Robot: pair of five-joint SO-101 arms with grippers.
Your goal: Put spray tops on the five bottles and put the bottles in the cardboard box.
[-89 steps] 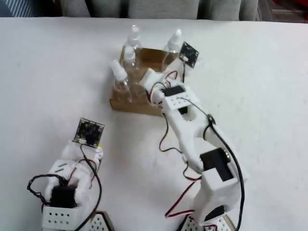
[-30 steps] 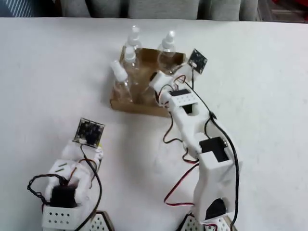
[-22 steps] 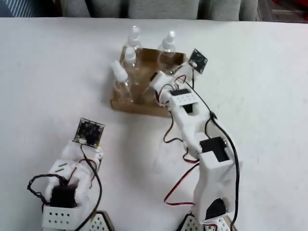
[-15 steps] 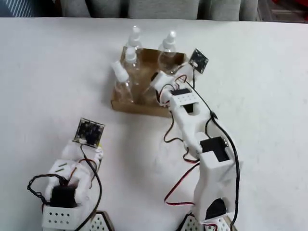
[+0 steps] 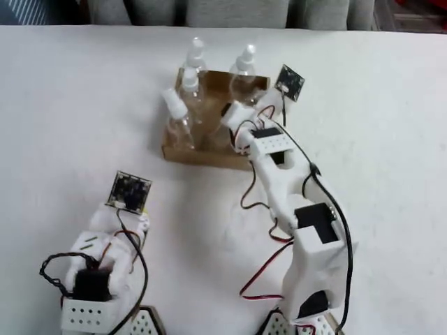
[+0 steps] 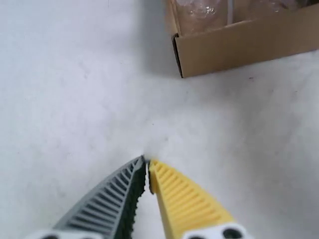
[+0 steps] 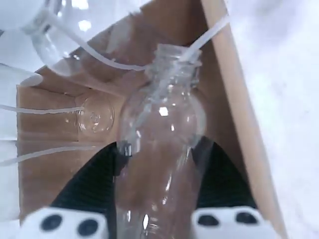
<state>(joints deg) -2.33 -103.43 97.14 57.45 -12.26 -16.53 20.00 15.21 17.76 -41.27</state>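
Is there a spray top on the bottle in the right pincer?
No, the bottle in the right pincer shows a bare, open threaded neck.

The right hand's bottle sits in the cardboard box beside other bottles.

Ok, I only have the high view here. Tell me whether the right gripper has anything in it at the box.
Observer: Yes. In its own wrist view the right gripper is shut on a clear bottle, with a jaw against each side, over the inside of the cardboard box.
Operator: Check the top of that bottle for a spray top.
Observer: There is none. The threaded neck is open, with no spray top on it.
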